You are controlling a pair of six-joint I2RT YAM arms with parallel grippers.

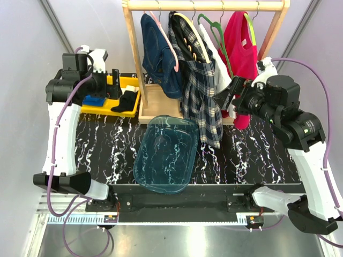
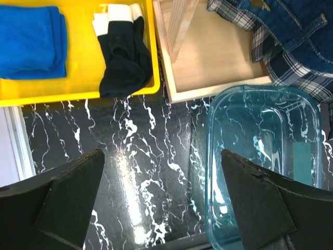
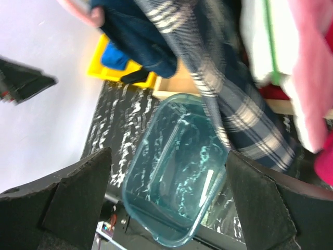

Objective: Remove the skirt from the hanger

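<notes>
Right end effector high — agape (empty) — near plaid skirt.

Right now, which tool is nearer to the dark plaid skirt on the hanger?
Right. The right tool, open, is close beside the dark plaid fabric skirt. The left tool is over the yellow plastic tray, far off on the skirt's other side.

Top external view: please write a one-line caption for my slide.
Right gripper, open, beside the plaid garment hanging on the wooden rack, with a clear bin nearby.
</notes>
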